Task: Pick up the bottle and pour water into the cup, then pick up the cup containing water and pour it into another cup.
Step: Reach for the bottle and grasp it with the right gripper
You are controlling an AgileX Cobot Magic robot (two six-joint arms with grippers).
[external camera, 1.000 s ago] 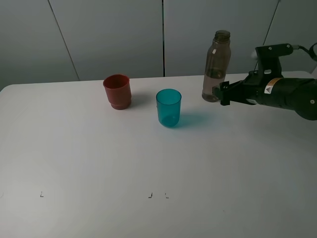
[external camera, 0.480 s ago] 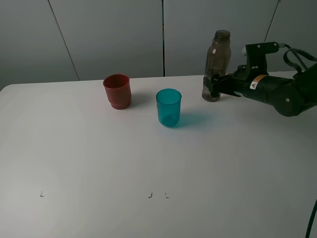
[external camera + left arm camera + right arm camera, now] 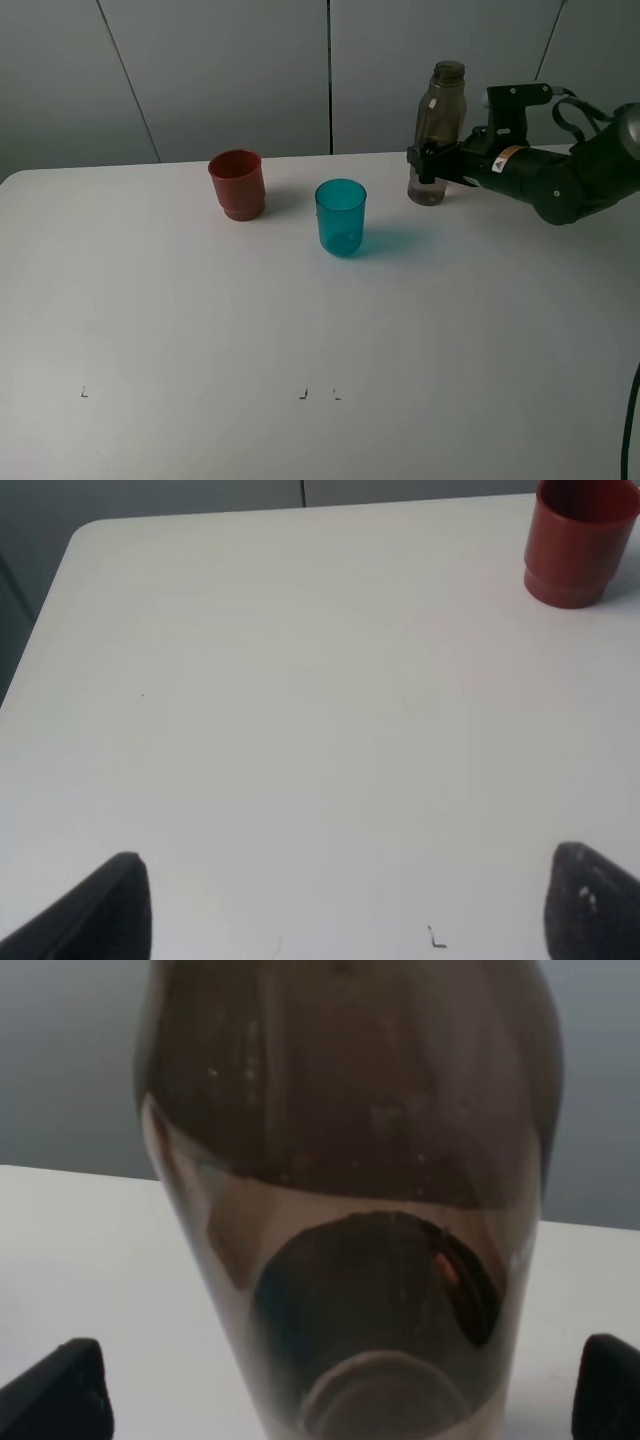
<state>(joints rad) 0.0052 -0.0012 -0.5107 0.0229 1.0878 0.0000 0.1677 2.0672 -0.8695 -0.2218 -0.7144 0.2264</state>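
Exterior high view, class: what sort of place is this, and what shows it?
Probably a robotics lab bench: a white table, plain grey wall panels, and a black robot arm at a bottle.

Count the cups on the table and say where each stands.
2. The red cup sits back left; the teal cup stands right of it, slightly nearer, left of the bottle.
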